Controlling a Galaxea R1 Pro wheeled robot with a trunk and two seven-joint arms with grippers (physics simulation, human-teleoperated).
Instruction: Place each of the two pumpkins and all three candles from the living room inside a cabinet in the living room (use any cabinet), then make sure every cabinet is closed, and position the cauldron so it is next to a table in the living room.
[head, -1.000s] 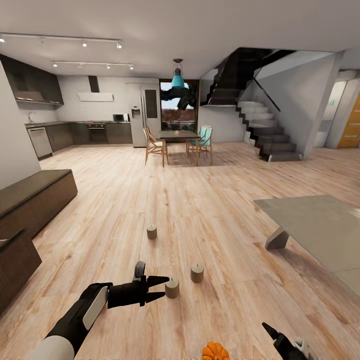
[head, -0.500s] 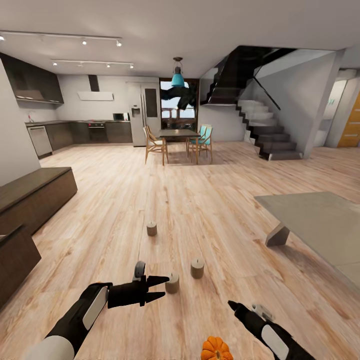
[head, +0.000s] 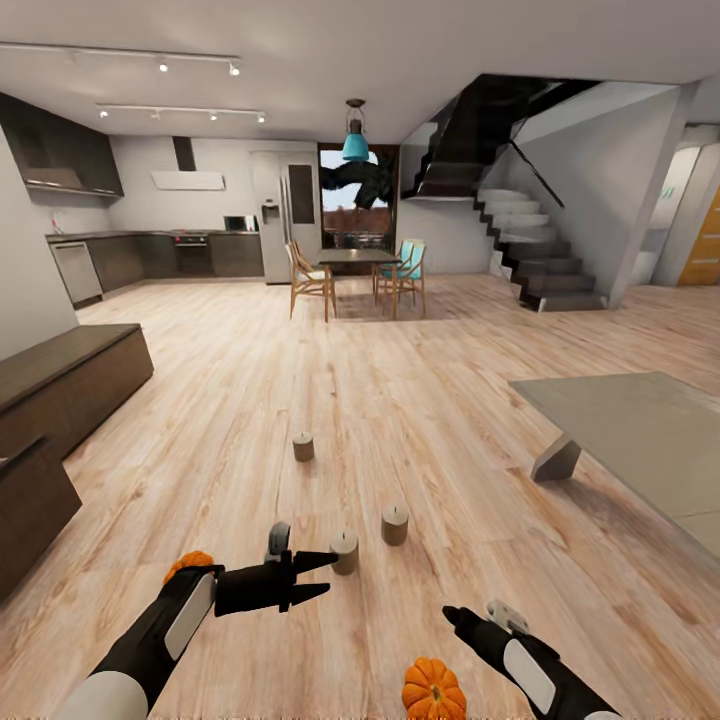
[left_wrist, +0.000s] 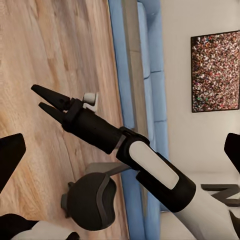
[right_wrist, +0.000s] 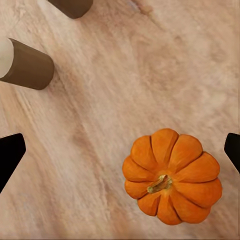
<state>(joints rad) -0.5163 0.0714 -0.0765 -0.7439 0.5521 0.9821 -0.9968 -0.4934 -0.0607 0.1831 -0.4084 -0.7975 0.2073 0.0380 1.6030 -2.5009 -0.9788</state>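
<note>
Three short grey-brown candles stand on the wood floor: one far (head: 303, 446), one at the right (head: 395, 524), and one (head: 344, 551) just beyond the tips of my left gripper (head: 332, 573), which is open and empty. One orange pumpkin (head: 433, 688) sits at the bottom edge, a little left of my right gripper (head: 452, 614), also open and empty. The right wrist view looks down on that pumpkin (right_wrist: 172, 182), with a candle (right_wrist: 27, 64) farther off. A second pumpkin (head: 188, 563) peeks from behind my left forearm. The dark-brown cabinet (head: 70, 375) runs along the left wall. The cauldron is out of view.
The grey-brown coffee table (head: 640, 440) fills the right side. A dining table with chairs (head: 355, 275), a kitchen and a staircase (head: 545, 265) stand far back. The left wrist view catches my right arm (left_wrist: 135, 155), a blue sofa (left_wrist: 147, 75) and a wall picture (left_wrist: 215, 70).
The head view has tilted down, bringing a second pumpkin into sight by my left forearm. My right arm has come in from the bottom right corner toward the near pumpkin.
</note>
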